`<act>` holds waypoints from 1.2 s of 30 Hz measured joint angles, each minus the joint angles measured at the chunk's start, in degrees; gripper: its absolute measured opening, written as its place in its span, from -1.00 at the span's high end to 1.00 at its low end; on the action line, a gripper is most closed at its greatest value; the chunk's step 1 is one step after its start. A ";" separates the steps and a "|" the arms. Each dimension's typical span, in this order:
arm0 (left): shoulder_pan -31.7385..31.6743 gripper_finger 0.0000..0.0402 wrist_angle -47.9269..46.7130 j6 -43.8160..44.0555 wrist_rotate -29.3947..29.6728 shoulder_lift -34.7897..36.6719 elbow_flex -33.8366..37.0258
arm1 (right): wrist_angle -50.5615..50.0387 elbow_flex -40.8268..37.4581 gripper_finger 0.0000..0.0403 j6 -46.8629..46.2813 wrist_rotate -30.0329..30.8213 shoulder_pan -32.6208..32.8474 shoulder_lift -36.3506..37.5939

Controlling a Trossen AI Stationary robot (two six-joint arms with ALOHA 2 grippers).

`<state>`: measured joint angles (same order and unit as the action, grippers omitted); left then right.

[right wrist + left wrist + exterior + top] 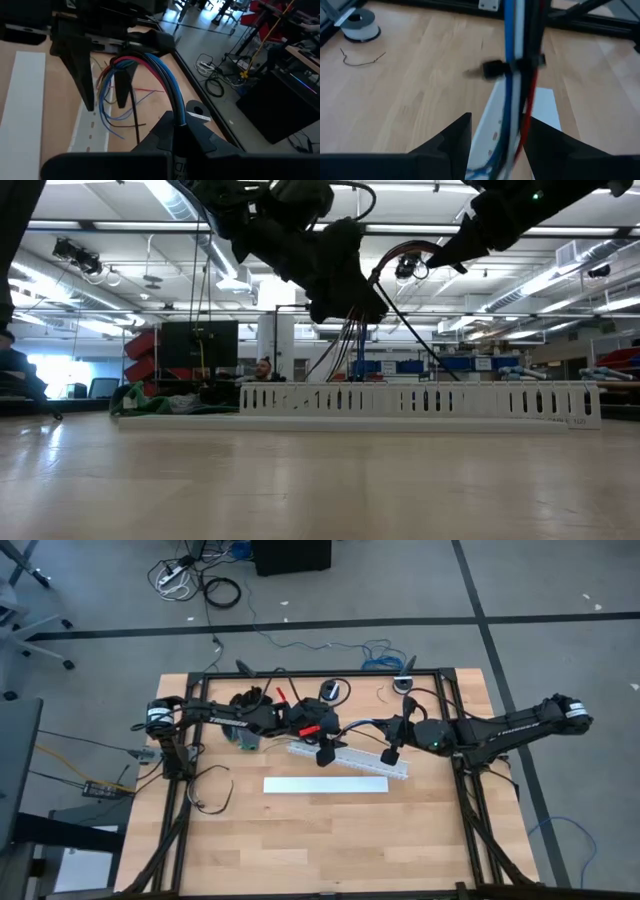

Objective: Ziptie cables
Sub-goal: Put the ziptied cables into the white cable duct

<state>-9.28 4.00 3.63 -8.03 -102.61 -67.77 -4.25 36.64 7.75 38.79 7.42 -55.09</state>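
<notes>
The cables (150, 67) are a bundle of thin blue, red, black and white wires held up above the white slotted duct (350, 755), with a black zip tie (492, 69) around them. My right gripper (177, 127), reaching in from the table's right, is shut on the bundle. My left gripper (497, 125) comes from the left and stands open. Its two fingers (457, 135) flank the bundle, and I cannot tell whether they touch it. In the low view the wires (345, 350) slant down into the duct (420, 400). My right gripper pinches the bundle (176, 112) between its two shut fingers, coming nearly level from the table's right. The held part is clear of the table. From there the wires arch toward my left gripper, and their loose ends (112, 112) hang down onto the duct.
A flat white strip (325, 785) lies on the wooden table just nearer than the duct. A white spool (357, 27) and a bent bit of wire (360, 60) lie toward the far edge. A black frame (455, 740) rims the table.
</notes>
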 joint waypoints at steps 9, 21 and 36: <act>0.00 0.44 0.62 -0.92 0.78 -0.33 -0.04 | 0.64 0.00 0.95 0.04 -0.44 -0.08 0.00; 0.40 0.99 -7.20 -9.00 7.18 1.84 -0.04 | 0.48 0.00 0.96 0.92 0.02 -0.08 -0.02; 0.48 1.00 -17.89 -13.99 14.52 12.53 -0.25 | -3.56 0.45 0.96 0.10 -1.28 0.09 3.71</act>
<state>-8.80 -13.89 -10.36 6.49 -90.08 -68.02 -7.81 37.10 7.85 37.51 7.51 -51.38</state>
